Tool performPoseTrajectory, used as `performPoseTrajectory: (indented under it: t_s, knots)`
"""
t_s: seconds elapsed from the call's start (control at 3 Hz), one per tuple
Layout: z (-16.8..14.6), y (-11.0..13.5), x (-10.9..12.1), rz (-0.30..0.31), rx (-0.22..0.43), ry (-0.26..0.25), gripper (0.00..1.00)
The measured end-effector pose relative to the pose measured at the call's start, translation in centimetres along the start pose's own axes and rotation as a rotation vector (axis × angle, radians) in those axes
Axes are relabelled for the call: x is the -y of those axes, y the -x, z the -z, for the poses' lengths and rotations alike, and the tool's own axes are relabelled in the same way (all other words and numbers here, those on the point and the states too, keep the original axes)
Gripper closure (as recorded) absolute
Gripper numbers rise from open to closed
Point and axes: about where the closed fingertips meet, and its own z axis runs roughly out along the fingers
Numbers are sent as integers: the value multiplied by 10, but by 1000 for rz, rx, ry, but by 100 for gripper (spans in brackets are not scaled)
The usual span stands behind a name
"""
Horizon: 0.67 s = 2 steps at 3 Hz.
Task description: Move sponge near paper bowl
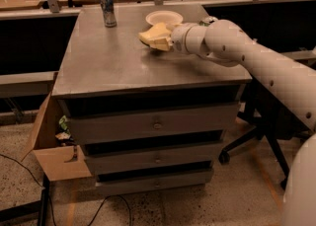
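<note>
You see the white robot arm (237,55) reaching in from the right over the grey metal desk (108,62) with drawers. Its pincer (167,40) is opening around the pale yellow foam sponge (153,36), slightly above the desk top, just beside the near rim of the small round off-white paper bowl (164,17). A tall silver drink can (107,8) stands upright near the rear left corner. A brown cardboard box (54,158) sits beside the desk, lower left.
</note>
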Motion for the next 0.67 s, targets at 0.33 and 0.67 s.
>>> performPoseTrajectory:
  t_s: [0.33,0.67]
  knots:
    - [-7,-8,15,-24,-8,-40,59]
    - [-11,-11,22,-29,-14,-61,35]
